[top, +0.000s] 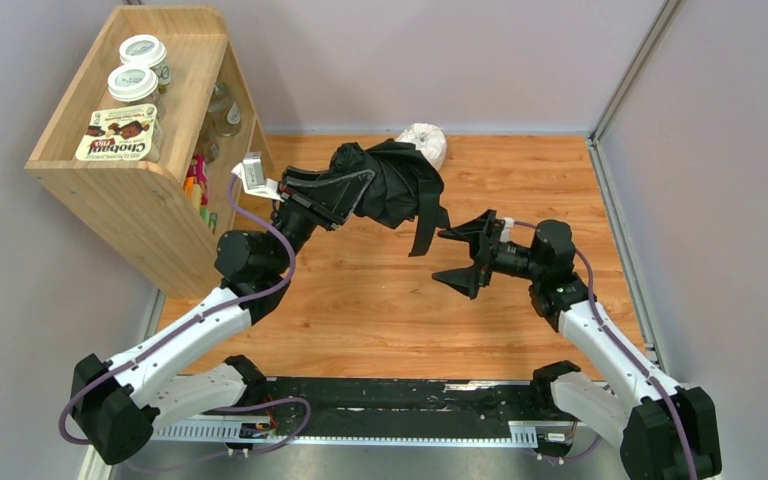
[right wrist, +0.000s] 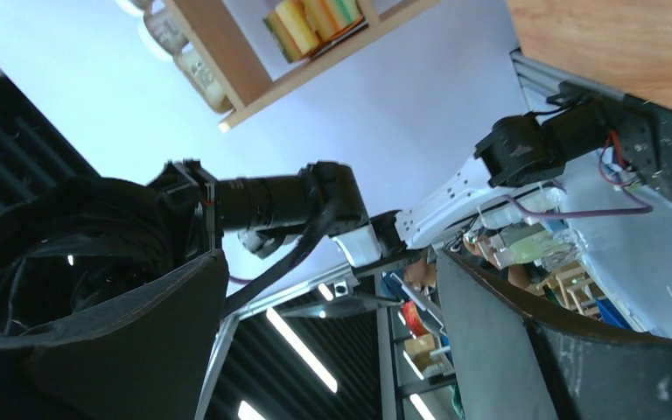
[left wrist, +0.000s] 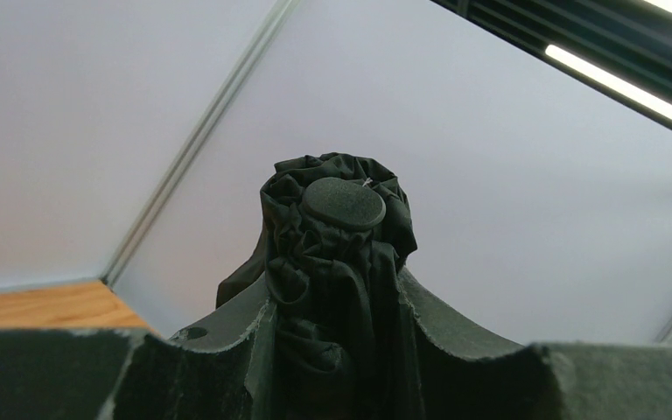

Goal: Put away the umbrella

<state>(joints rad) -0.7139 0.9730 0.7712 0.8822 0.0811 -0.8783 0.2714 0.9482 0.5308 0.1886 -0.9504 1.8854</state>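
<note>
Nearest me, both arms are reaching up from the near edge of the table (top: 360, 320) and meeting over its far half. On the right, the right gripper (top: 457, 257) is hovering with its jaws spread wide and nothing between them, pointing left. Just beyond and to the left of it, a loose flap (top: 425, 230) of the umbrella (top: 400, 185) is drooping almost onto its upper finger. The umbrella itself is hanging clear of the table, and the left gripper (top: 360, 190) is clamping it about half closed.

I am judging that the coming move turns on this: the umbrella lies beyond and to the left of the open right gripper, which is the free one. From above I cannot tell its long axis, since the fabric is bunching.

My left wrist view is settling that: the umbrella is running up through the fingers (left wrist: 455, 332), its round cap (left wrist: 344, 203) poking out past them. My right wrist view is showing only an empty gap between its fingers (right wrist: 507, 341).

Farther left, the shelf (top: 130, 190) is standing well apart from the umbrella.
</note>
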